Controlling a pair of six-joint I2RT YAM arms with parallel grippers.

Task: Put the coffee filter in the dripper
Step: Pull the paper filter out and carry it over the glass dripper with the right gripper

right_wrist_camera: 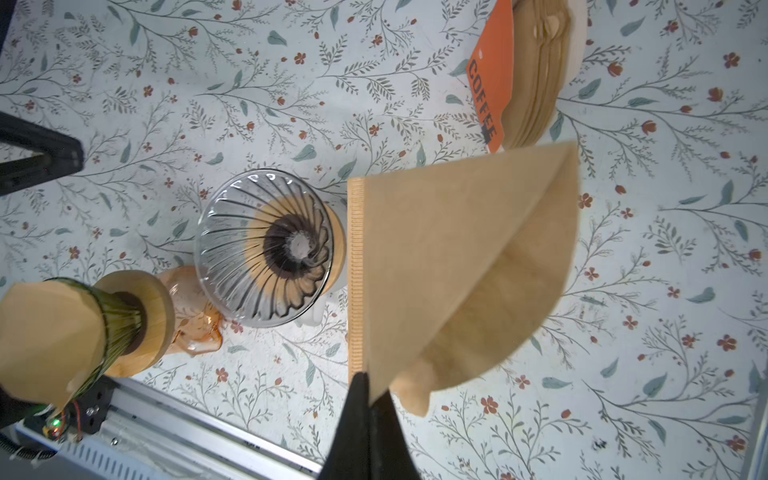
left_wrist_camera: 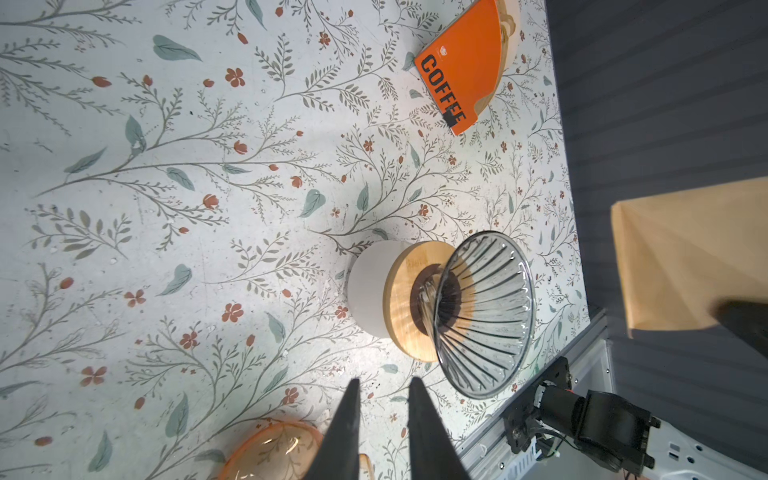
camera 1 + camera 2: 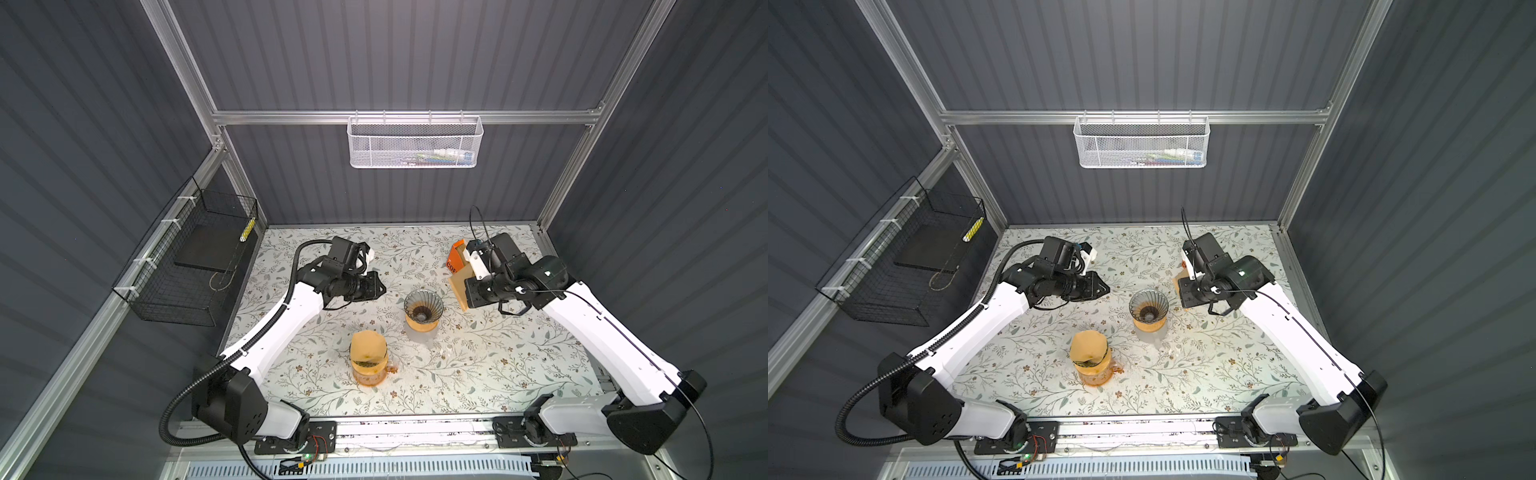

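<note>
Left jaws: slightly spread, empty, left of the dripper (image 3: 424, 307).
Dripper: upright on a server, mouth up, empty.
Filter (image 1: 457, 266): in the air just right of the dripper, clear of the surface, partly opened.
Right jaws: pinching the filter's seamed edge; this arm is nearer, and the dripper lies left of it, lower.

The orange filter packet (image 2: 461, 70) reads "COFFEE" in black, its last letters seemingly partly covered.
</note>
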